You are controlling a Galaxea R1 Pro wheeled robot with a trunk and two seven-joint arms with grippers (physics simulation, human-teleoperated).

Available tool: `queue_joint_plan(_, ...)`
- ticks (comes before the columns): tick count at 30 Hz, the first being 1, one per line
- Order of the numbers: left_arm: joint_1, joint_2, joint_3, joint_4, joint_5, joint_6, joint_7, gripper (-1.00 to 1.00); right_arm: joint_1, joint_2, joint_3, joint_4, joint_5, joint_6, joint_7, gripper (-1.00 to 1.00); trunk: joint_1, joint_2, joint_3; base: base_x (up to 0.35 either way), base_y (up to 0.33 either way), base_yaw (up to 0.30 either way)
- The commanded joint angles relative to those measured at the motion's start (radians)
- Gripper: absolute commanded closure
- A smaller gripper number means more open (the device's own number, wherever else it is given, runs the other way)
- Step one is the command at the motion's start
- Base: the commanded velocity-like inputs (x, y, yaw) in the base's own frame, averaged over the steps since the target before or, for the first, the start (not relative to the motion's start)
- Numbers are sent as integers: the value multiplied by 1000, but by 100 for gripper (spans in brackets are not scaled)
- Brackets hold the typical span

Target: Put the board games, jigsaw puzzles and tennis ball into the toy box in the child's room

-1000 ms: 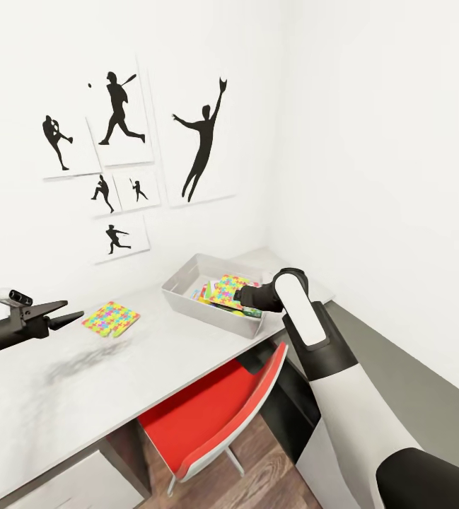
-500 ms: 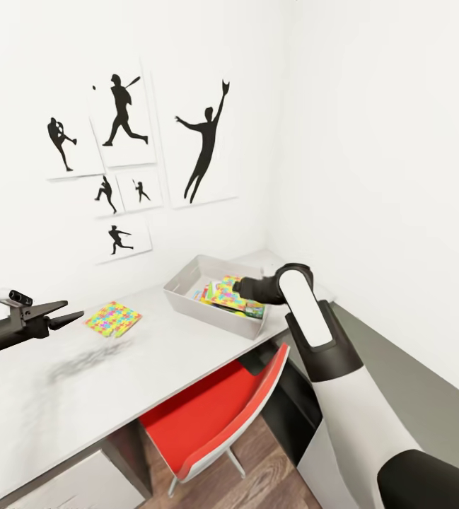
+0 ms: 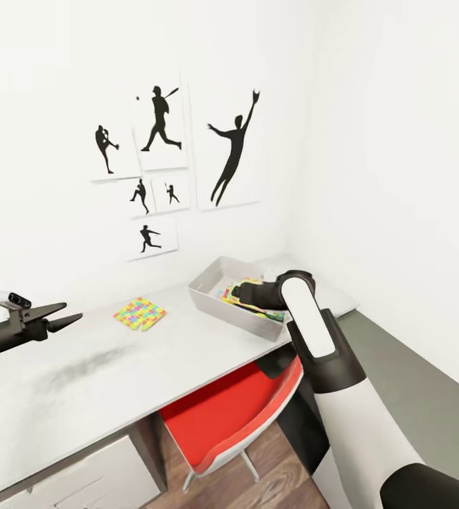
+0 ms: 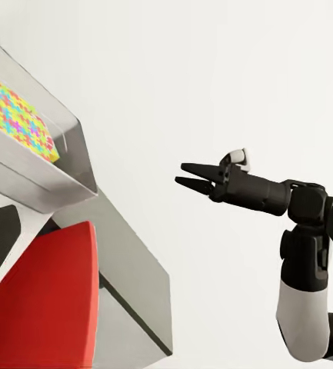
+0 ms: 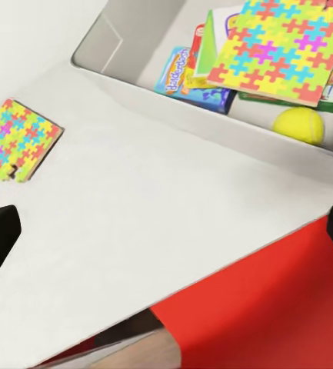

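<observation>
The light grey toy box (image 3: 218,309) stands on the pale table (image 3: 151,367) near the corner. In the right wrist view the toy box (image 5: 212,115) holds one jigsaw puzzle (image 5: 278,42), a blue board game (image 5: 185,77), edges of other printed boxes and the tennis ball (image 5: 298,124). A second jigsaw puzzle (image 3: 139,313) lies flat on the table left of the box. My right gripper (image 3: 237,291) hovers in front of the box, open and empty, with its fingers (image 4: 183,166) apart. My left gripper (image 3: 63,316) hangs open above the table's left part, well short of the loose puzzle.
A red chair (image 3: 222,410) is tucked under the table below the toy box. Drawers (image 3: 95,474) sit under the left part. Black sports prints (image 3: 162,120) hang on the white wall. A dark grey desk section (image 3: 413,396) runs along the right wall.
The whole view has swung left, so prints, puzzle and box sit further right in the picture. My right gripper now covers more of the box's contents. The left arm keeps its pose.
</observation>
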Motion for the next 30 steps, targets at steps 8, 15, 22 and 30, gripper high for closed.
queue_joint_plan(8, -1, 8, -2, 2, 0, 10, -3, -100, 1, 0, 0, 0, -8, 3, -11, -100, 1, -2, 9, -3, 241, 190)
queue_joint_plan(15, -1, 9, -2, 2, 0, 10, -2, -100, 1, 0, 0, 7, -8, -17, -11, -100, 1, -2, 16, 0, 279, 233)
queue_joint_plan(22, -1, 9, -2, 2, -1, 10, -1, -100, 1, 0, 15, 7, -5, -29, -11, -100, 1, -2, 21, 5, 288, 264)
queue_joint_plan(30, -1, 9, -2, 2, -1, 10, -1, -100, 2, 0, 18, 7, -3, -31, -11, -100, 1, -2, 24, 87, 253, 275)
